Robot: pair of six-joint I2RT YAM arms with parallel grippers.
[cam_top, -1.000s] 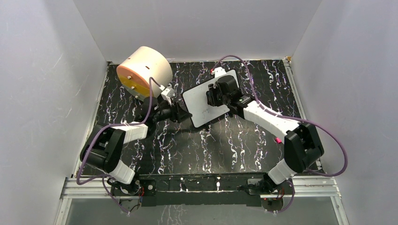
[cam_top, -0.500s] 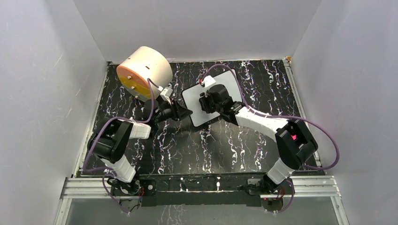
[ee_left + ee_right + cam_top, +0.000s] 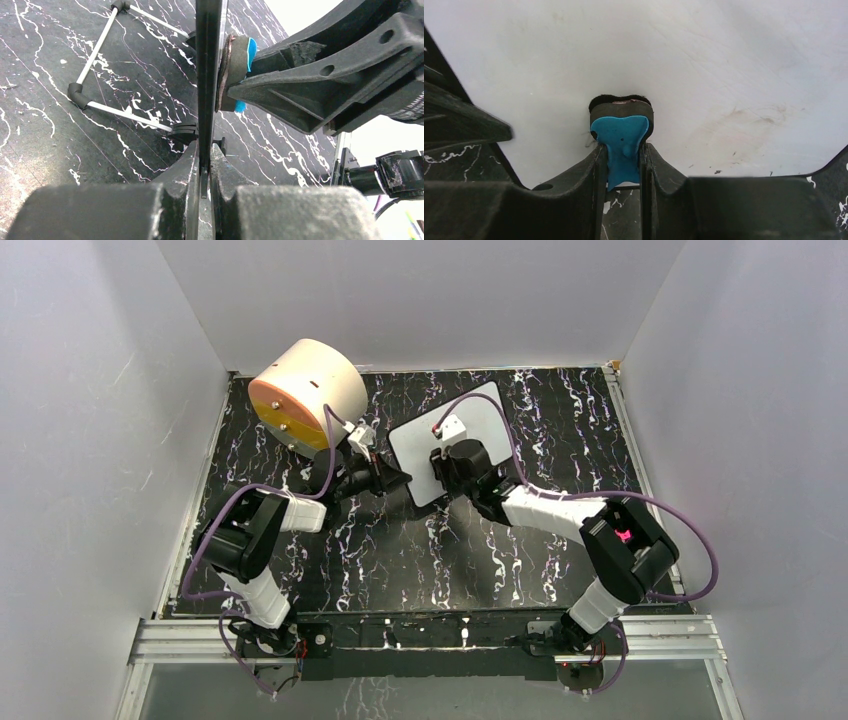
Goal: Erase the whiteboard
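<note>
**Whiteboard nearly clean, eraser pressed to its face**

The whiteboard (image 3: 415, 455) stands just beside the cream cylinder (image 3: 305, 395), on the side toward the right arm, close to it but not touching. In the right wrist view its face (image 3: 704, 75) is almost all white. No handwriting can be read, only faint greyish smears and a few dark specks near the eraser (image 3: 620, 130). I judge the wiping well along, with a pass over those smears left to do; the patch under the eraser is hidden. The eraser has a blue back and a dark felt, and the felt lies flat against the board. The right gripper (image 3: 620, 155) has its jaws squeezed tight on the blue back. The left gripper (image 3: 204, 165) is clamped on the board's thin black edge, on the side facing the cylinder, and I take it to be steadying the board.
</note>
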